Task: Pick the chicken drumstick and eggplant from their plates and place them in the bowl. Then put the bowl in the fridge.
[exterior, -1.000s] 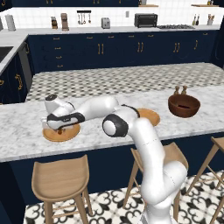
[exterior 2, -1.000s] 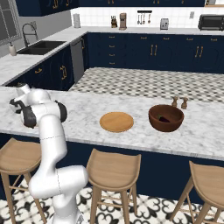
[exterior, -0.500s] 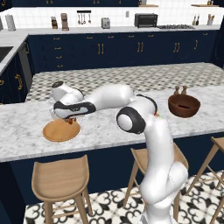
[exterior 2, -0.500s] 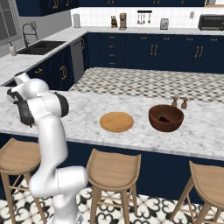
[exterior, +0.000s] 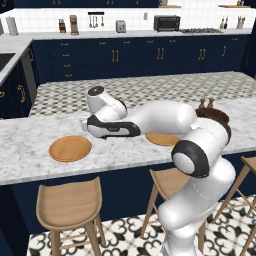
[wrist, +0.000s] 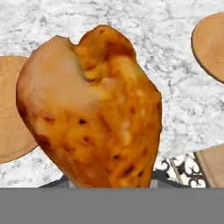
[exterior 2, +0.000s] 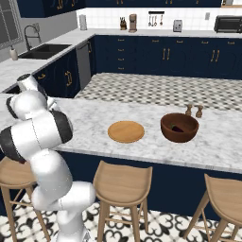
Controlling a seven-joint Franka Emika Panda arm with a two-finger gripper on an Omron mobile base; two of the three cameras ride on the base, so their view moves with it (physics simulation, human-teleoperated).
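Note:
The orange-brown chicken drumstick (wrist: 92, 109) looms large in the hand view, held between the fingers and hiding their tips. My gripper (exterior: 84, 123) is shut on it and hovers above the marble counter, just right of the bare left plate (exterior: 70, 148). The second plate (exterior 2: 125, 131) lies bare at the counter's middle. To its right stands the dark reddish bowl (exterior 2: 179, 127) with the dark eggplant (exterior 2: 177, 128) lying inside. In the hand view, the plates (wrist: 11, 118) show at the left and upper right edges.
Two small wooden shakers (exterior 2: 194, 111) stand just behind the bowl. Wooden stools (exterior: 67, 205) line the counter's front edge. Navy cabinets with gold handles (exterior: 115, 55) run along the back wall, and a sink (exterior 2: 40, 51) is at the far left.
The gripper rose off the left plate with the drumstick and swung a little to the right; that plate is now bare.

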